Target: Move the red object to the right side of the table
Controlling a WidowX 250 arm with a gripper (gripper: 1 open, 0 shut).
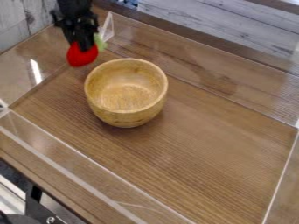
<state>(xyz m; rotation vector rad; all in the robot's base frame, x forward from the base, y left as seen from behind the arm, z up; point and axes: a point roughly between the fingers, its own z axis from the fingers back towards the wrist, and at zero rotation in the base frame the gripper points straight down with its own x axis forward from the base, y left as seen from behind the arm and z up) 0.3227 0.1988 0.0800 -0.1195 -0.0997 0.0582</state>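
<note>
Where the far left corner of the table meets the panels, one arm hangs over the wood; entries follow.

Gripper (79, 44): black; pointing straight down; its fingers closed upon the red object, one at each side of its top.
Red object (79, 55): small, bright red, strawberry-shaped; a scrap of green at its upper right; hanging from the gripper above the wood near the far left corner; whether its underside touches the surface cannot be told.
Wooden bowl (126, 91): round, light, upright and hollow side up; just beside the red object, toward the near right; not touching it.
Table (198, 157): brown wood grain, glossy; its right half bare.
Acrylic panels (35, 140): clear; standing along the table's edges.
</note>
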